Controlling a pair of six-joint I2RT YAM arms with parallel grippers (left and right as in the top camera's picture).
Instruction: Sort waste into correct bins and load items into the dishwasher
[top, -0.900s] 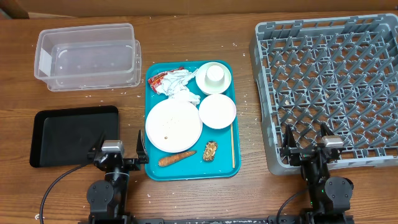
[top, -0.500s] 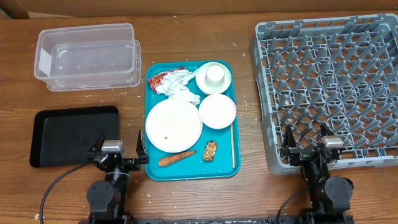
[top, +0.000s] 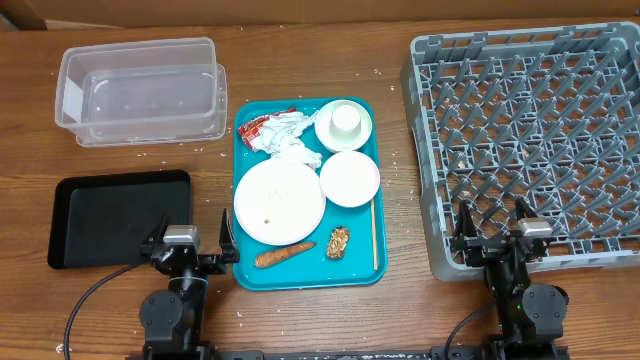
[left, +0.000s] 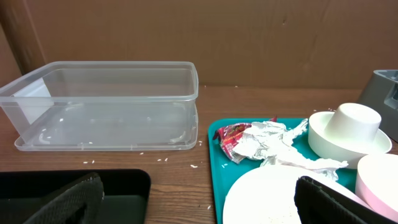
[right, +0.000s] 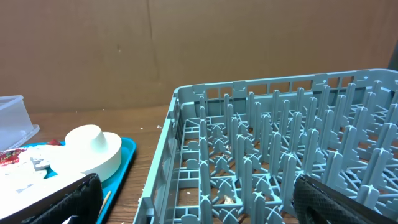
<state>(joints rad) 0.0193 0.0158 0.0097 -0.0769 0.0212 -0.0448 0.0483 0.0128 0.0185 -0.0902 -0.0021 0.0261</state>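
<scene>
Carrot piece (top: 284, 256) is lying on the near end of the teal tray (top: 300, 279), just off to the right of the left gripper (top: 192, 232) and about level w/ the base of its fingers. Its long axis is running crosswise to the way those jaws are facing, w/ a slight tilt. The left arm is sitting much nearer than the right, so prob. the left arm's job. It'd need to swing right and turn the wrist to close across the carrot's width.

Brown food lump (top: 338, 241) is lying further right of it, then the chopsticks (top: 375, 235), pointing fore-aft. Plate (top: 279, 201) is sitting ahead-right of the left jaws, w/ wrapper (top: 258, 127) and napkins (top: 290, 140) beyond. Black tray (top: 110, 215) is lying left of those jaws, clear tub (top: 140, 45) ahead-left.

Both sets of jaws are standing apart, holding nothing. The right gripper (top: 492, 228) is hanging over the near edge of the dish rack (top: 530, 140).

Views: only overhead is showing carrot, lump and chopsticks in full. Left wrist cam is cutting them off below frame, but is showing the cup (left: 354, 121) apparently upside down in the bowl (left: 329, 144). Right wrist cam is showing the rack's pegs w/ nothing on them.
</scene>
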